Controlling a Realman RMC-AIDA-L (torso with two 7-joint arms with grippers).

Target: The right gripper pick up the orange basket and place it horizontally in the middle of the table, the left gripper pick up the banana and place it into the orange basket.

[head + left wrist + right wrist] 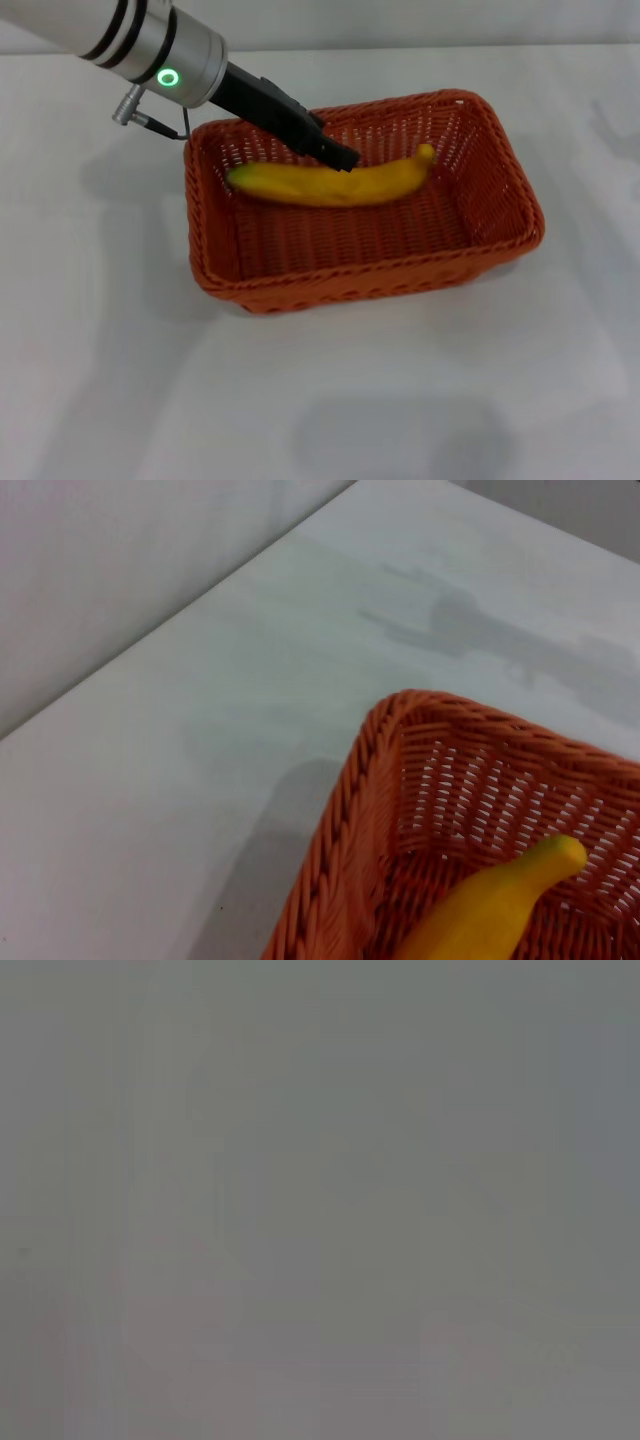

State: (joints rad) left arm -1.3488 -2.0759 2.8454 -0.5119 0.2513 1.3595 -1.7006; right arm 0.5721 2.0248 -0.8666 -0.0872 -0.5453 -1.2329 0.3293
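The banana [335,181] is lying inside the orange basket [300,285] mid-worktop [120,380], and the left hand [343,157] is touching its top. I cannot tell how open the hand is. Best move: release fully and lift straight up, avoiding the rim.

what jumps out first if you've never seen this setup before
The large rectangular orange woven basket sits near the middle of the broad white table, with a curved yellow banana lying lengthwise inside it. The slim black left gripper on its green-lit wrist reaches in from the robot's left, its tip at the banana's middle. The right gripper is not in view.
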